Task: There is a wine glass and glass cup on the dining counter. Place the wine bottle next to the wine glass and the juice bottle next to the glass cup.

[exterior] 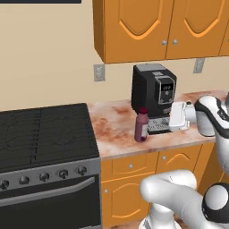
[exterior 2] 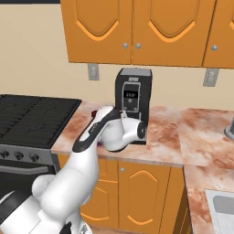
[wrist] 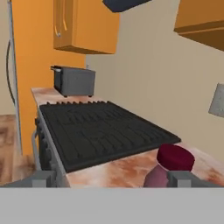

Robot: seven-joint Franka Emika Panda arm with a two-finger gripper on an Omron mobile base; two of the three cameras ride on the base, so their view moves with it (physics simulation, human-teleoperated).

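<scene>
So on your far left there's the black stove (exterior: 44,134), and in the hand view it stretches away beyond the hand, with a grey toaster (wrist: 75,81) on the tabletop past its far end.

Next over, the juice bottle (exterior: 142,125): short, stout, dark purple-maroon body with a darker reddish cap. You can't really make out a label from the left base view. It's standing upright on the marbled tabletop (exterior: 116,129), between the stove and the black coffee machine (exterior: 153,91), just in front of the machine's left corner.

Then the hand (exterior: 172,117), off to the bottle's right and near it but not touching as far as you can see there. From the left base view you only get the white block of the hand side-on, against the coffee machine's tray, so the fingers are hard to pick out. In the hand view the bottle's cap (wrist: 175,157) sits just ahead of the right fingertip (wrist: 186,178), with the left fingertip well off to the other side, so the hand looks spread wide with nothing in it. The bottle's body is mostly cut off at the bottom there.

From the right base view the arm covers the bottle almost entirely.
</scene>
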